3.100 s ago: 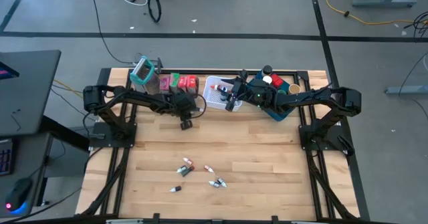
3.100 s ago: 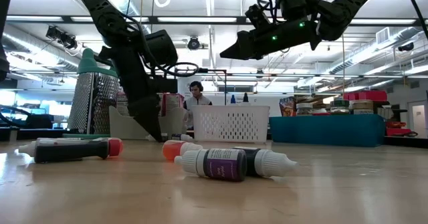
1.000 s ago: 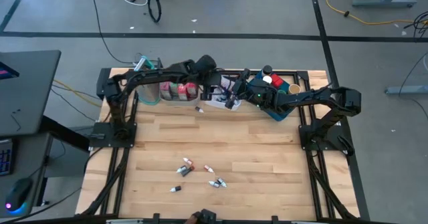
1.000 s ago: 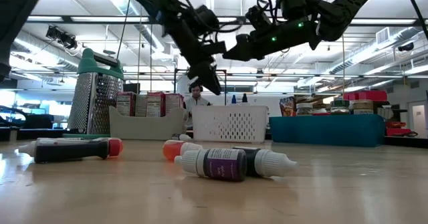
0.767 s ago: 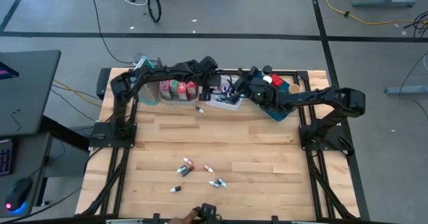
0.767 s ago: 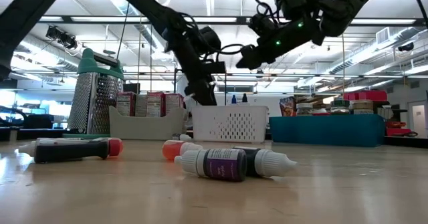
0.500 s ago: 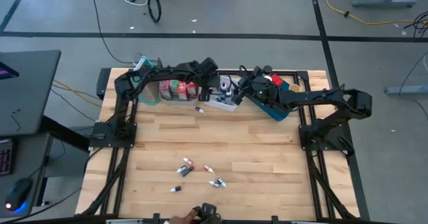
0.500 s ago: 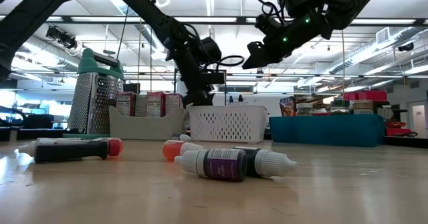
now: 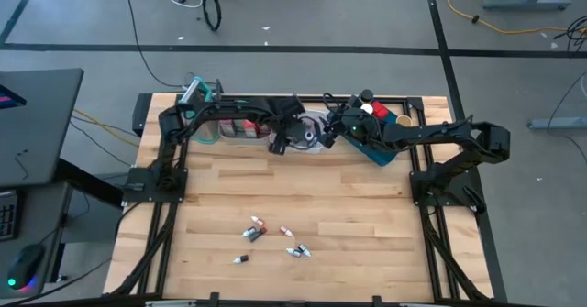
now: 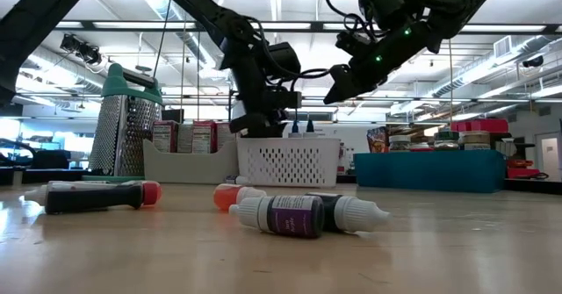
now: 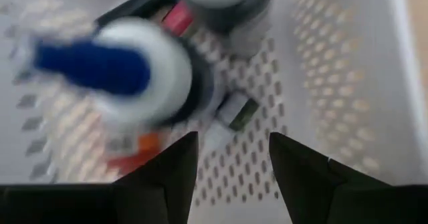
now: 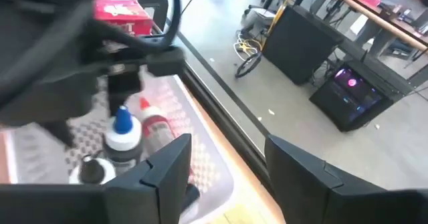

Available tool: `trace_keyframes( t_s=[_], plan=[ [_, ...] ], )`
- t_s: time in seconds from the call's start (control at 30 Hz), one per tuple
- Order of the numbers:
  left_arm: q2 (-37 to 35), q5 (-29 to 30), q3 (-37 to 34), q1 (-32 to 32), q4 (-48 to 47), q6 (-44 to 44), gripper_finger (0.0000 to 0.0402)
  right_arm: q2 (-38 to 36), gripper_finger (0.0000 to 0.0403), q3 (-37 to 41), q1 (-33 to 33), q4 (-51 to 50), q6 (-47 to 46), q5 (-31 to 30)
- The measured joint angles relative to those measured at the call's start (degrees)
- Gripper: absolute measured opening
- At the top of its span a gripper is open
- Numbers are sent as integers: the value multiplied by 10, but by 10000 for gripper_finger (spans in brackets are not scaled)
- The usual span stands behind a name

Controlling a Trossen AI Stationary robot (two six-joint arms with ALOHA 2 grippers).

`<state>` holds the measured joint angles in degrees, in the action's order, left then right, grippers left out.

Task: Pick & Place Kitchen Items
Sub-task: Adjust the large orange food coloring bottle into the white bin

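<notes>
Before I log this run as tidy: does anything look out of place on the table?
Yes. Several tiny bottles lie tipped on their sides on the bare wooden table, scattered near its front, far from the white mesh basket at the back where both claws are.

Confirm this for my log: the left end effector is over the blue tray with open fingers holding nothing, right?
Not quite. The left end effector is over the white mesh basket, not the blue tray, as the left wrist view shows. Its fingers are open and hold nothing.
</notes>
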<state>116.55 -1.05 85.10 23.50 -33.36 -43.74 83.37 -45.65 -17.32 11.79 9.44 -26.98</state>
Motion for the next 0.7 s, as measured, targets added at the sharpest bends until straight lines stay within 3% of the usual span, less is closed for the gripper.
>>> trace_keyframes(
  t_s=[0.5,0.7],
  plan=[
    [0,18,29,-73,-79,3,194,0,201,0,0,-15,0,11],
    [0,-44,61,-75,-125,22,194,0,201,0,1,-15,3,40]
  ],
)
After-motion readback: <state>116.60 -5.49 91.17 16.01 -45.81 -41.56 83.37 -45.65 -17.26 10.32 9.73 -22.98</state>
